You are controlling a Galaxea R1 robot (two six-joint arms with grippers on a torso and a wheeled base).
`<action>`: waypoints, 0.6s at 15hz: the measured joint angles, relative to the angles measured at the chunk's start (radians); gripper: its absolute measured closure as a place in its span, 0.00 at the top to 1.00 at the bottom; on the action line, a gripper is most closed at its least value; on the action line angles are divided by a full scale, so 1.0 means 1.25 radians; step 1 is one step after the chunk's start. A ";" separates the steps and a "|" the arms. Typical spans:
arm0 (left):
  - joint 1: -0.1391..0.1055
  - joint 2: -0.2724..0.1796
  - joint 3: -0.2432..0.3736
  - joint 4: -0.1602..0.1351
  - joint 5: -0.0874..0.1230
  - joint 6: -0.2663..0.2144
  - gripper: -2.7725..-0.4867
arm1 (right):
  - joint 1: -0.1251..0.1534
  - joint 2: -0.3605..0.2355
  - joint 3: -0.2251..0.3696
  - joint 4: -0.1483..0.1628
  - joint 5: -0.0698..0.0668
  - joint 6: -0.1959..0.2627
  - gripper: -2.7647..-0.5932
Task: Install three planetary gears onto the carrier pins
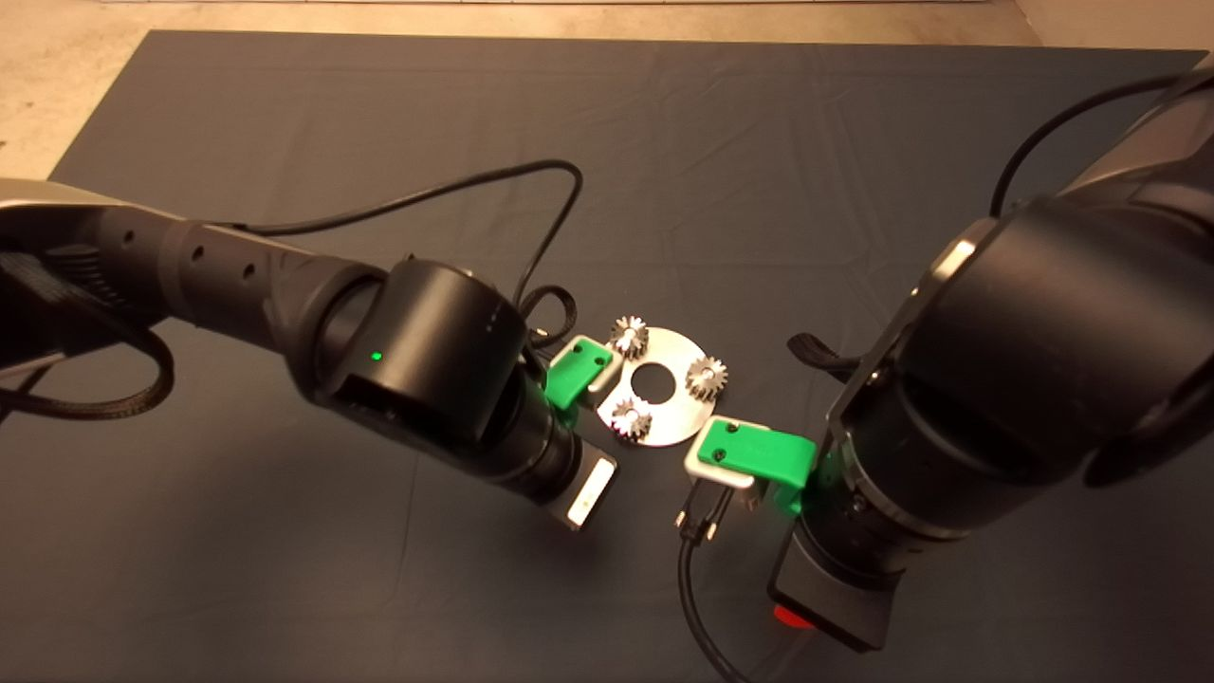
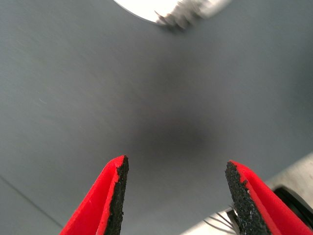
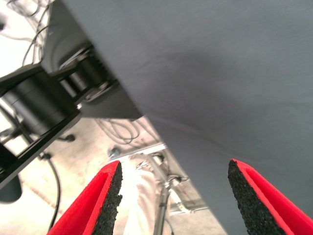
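The silver disc (image 1: 664, 398) lies flat near the middle of the dark mat (image 1: 759, 171) on the table, its central hole facing straight up. All three planetary gears sit on it, one over each of the carrier pins, so each gear's bore axis stands upright and its teeth ring out level with the disc: one gear (image 1: 629, 337) at the far edge, one gear (image 1: 707, 378) on the right, and one gear (image 1: 631, 418) at the near-left edge. The left tool (image 1: 580, 372) hangs just beside the disc's left rim, its red fingers (image 2: 105, 203) spread wide over bare mat and gripping nothing; its wrist view catches the disc's edge and a gear's teeth (image 2: 183, 14). The right tool (image 1: 749, 453) sits just off the disc's near-right rim, its fingers (image 3: 98, 203) likewise wide apart and empty.
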 joint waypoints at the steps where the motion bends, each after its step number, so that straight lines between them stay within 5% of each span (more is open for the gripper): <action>1: 0.000 -0.008 0.016 -0.003 0.001 -0.011 0.37 | -0.013 0.005 0.000 0.000 -0.001 0.001 0.46; 5: 0.000 -0.027 0.075 -0.008 0.003 -0.038 0.37 | -0.075 0.016 0.023 0.000 -0.001 0.013 0.46; 9: 0.000 -0.041 0.162 -0.021 0.002 -0.051 0.37 | -0.089 0.029 0.032 0.000 -0.001 0.021 0.46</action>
